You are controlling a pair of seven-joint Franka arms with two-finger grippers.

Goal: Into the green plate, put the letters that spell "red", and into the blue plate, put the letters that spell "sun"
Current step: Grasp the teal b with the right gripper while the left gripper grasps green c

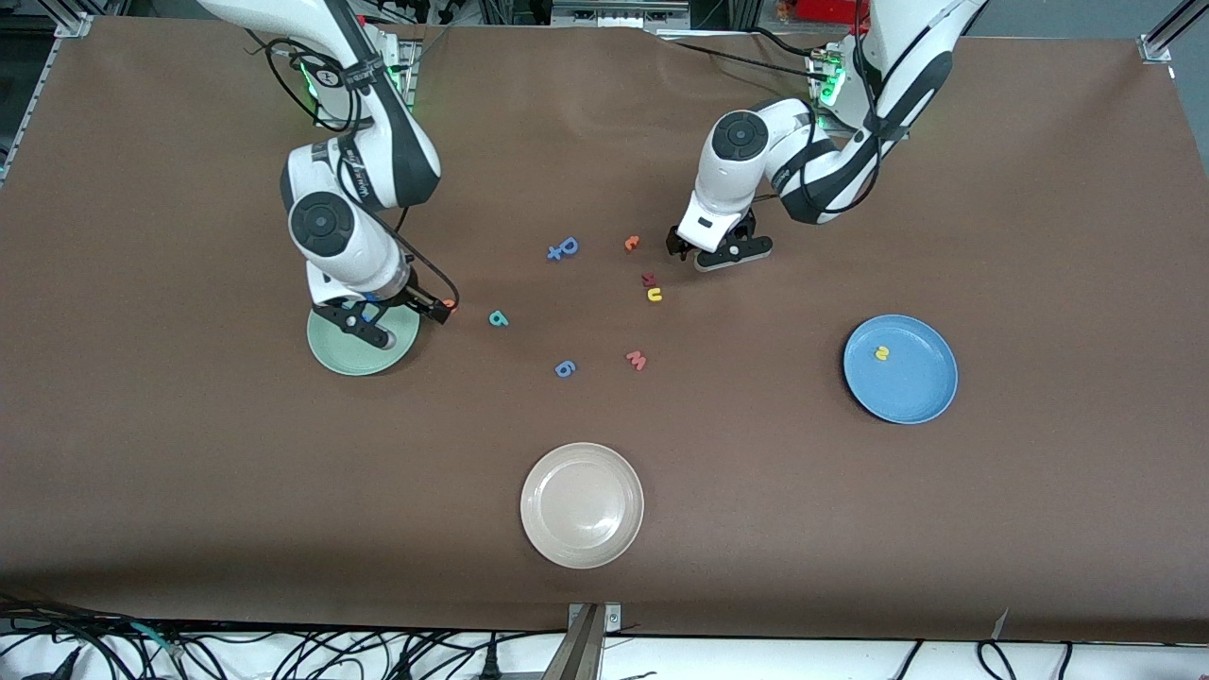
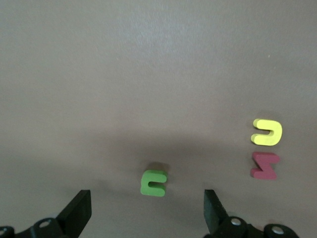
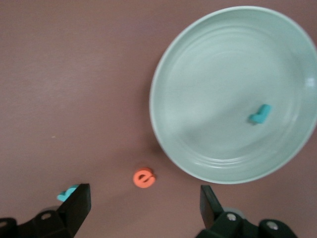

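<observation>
The green plate (image 1: 332,359) (image 3: 208,89) holds the small teal "r" (image 3: 260,114). The orange "e" (image 1: 450,304) (image 3: 143,177) lies on the table just off its rim, and the teal "d" (image 1: 498,318) (image 3: 67,192) lies a little farther toward the left arm's end. My right gripper (image 1: 430,307) (image 3: 143,210) hangs open right by the "e", holding nothing. The blue plate (image 1: 921,387) holds the yellow "s" (image 1: 881,353). My left gripper (image 1: 682,244) (image 2: 147,213) hangs open over the green "n" (image 2: 154,182). The yellow "u" (image 1: 654,295) (image 2: 267,132) lies close by.
A dark red letter (image 1: 649,280) (image 2: 265,165) lies against the "u". An orange hooked letter (image 1: 632,243), three blue letters (image 1: 564,248) (image 1: 565,368) and a pink "w" (image 1: 637,359) are scattered mid-table. A white plate (image 1: 582,505) sits nearest the front camera.
</observation>
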